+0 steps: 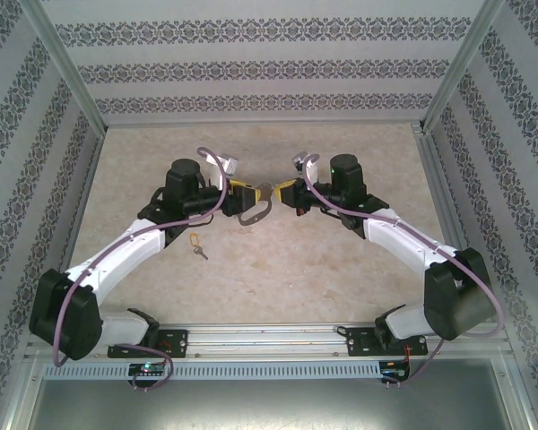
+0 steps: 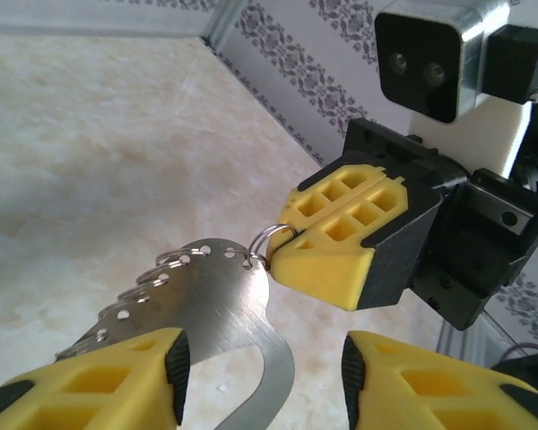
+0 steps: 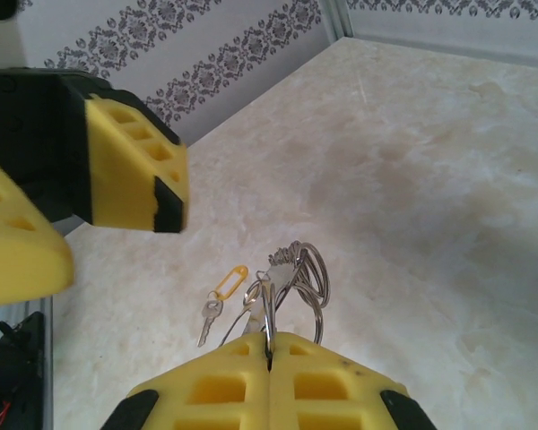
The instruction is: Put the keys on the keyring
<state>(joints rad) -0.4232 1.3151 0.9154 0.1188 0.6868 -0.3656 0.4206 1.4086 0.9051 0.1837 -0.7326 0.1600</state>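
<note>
The keyring (image 2: 215, 287) is a flat silvery hooked plate with a row of holes carrying several small split rings. It hangs in the air between both grippers (image 1: 254, 210). My right gripper (image 3: 269, 354) is shut on one small ring at the plate's end (image 2: 269, 240). My left gripper (image 2: 264, 367) has its jaws apart and empty, with the plate beyond them. The key (image 3: 208, 318), small and silvery with a yellow tag (image 3: 230, 280), lies on the table (image 1: 198, 252) below and left of the grippers.
The table top (image 1: 341, 269) is beige marble, with patterned walls on three sides. An aluminium rail (image 1: 269, 339) runs along the near edge by the arm bases. The right gripper's yellow fingers (image 2: 341, 242) sit just above the left gripper's right finger (image 2: 448, 381).
</note>
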